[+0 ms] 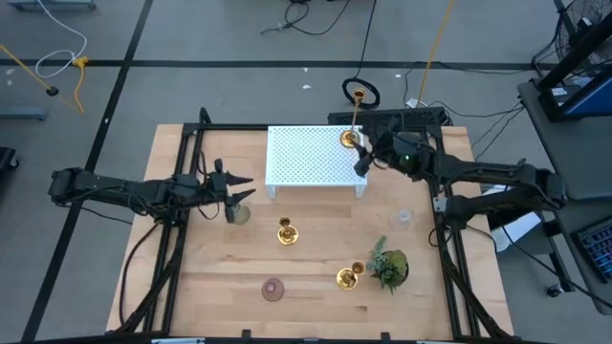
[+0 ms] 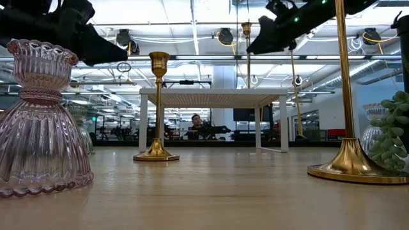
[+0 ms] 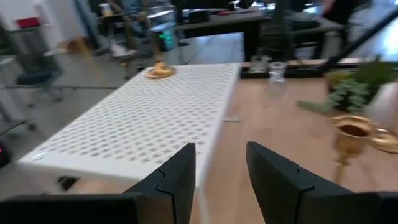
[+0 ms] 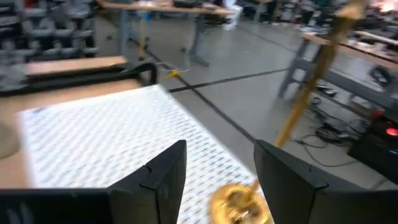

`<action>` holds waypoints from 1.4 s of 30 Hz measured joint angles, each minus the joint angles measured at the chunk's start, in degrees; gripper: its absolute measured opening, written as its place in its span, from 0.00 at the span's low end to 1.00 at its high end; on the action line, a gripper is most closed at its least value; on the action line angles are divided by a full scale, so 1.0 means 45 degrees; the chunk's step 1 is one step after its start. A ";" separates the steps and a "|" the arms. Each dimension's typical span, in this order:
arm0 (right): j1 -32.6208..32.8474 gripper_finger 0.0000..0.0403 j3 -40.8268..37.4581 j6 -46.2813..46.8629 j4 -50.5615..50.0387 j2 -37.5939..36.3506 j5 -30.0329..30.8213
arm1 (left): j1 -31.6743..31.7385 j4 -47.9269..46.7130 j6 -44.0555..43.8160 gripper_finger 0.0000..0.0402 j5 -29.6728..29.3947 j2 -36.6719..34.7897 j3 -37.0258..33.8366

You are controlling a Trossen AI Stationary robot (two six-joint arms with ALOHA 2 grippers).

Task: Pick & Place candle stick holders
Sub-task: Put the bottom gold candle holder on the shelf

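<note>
Three gold candlestick holders show. One stands upright by its round base [image 1: 349,139] on the far right corner of a white perforated stand [image 1: 306,158]. It also shows in the right wrist view [image 4: 239,202] and the low view [image 2: 247,57]. The other two stand on the wooden table, one at mid table [image 1: 286,232] and one nearer the front [image 1: 348,278]. My right gripper [image 1: 365,158] is open just to the right of the first one's base, its fingers [image 4: 165,174] short of it. My left gripper [image 1: 247,187] is open and empty, left of the stand.
A greenish glass vase [image 1: 237,212] stands just below my left gripper. A pink vase [image 1: 273,289] stands near the front edge, a clear vase [image 1: 404,218] at the right, and a small green plant [image 1: 389,268] beside the front candlestick. A black frame borders the table's sides.
</note>
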 joint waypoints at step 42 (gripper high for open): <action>0.6958 0.45 -0.4784 0.2393 0.7320 0.2164 -1.0010 | 0.0000 0.0039 0.0066 0.37 0.1809 0.0000 -0.0001</action>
